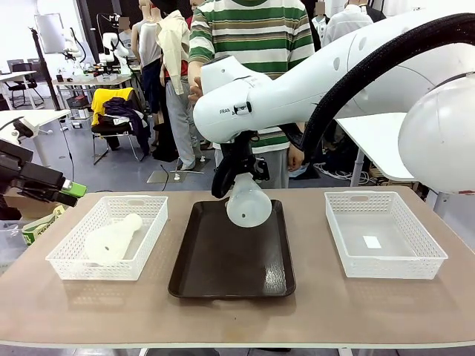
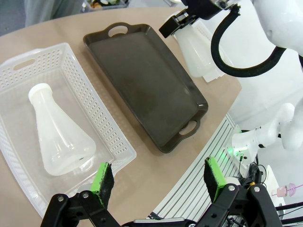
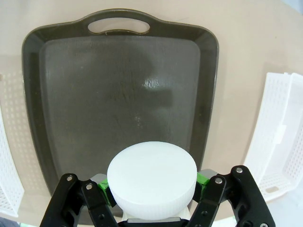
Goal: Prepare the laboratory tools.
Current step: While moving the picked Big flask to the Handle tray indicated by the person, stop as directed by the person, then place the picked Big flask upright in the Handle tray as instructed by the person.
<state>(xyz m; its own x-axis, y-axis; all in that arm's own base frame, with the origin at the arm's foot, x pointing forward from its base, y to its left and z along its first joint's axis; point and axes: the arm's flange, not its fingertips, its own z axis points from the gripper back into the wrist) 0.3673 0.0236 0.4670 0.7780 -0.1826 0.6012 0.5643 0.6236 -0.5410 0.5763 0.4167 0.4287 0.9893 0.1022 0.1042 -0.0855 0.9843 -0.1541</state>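
One frosted-white flask (image 1: 249,203) hangs just above the far end of the dark tray (image 1: 230,274), neck up, with my right gripper (image 1: 239,175) shut on its neck. In the right wrist view the flask's round white end (image 3: 151,178) sits clamped between the green pads of the right gripper (image 3: 151,189), over the tray (image 3: 118,99). A second flask (image 1: 111,239) lies on its side in the left white basket (image 1: 74,268). My left gripper (image 2: 158,179) hovers open and empty, high over that basket's near corner; the lying flask (image 2: 59,137) shows below it. The left gripper (image 1: 65,191) stands at the table's left edge.
An empty white mesh basket (image 1: 415,267) with a small label inside stands at the right. A person in a green-striped shirt (image 1: 249,33) stands at the far side, behind the tray. The tray (image 2: 142,75) holds nothing on its floor.
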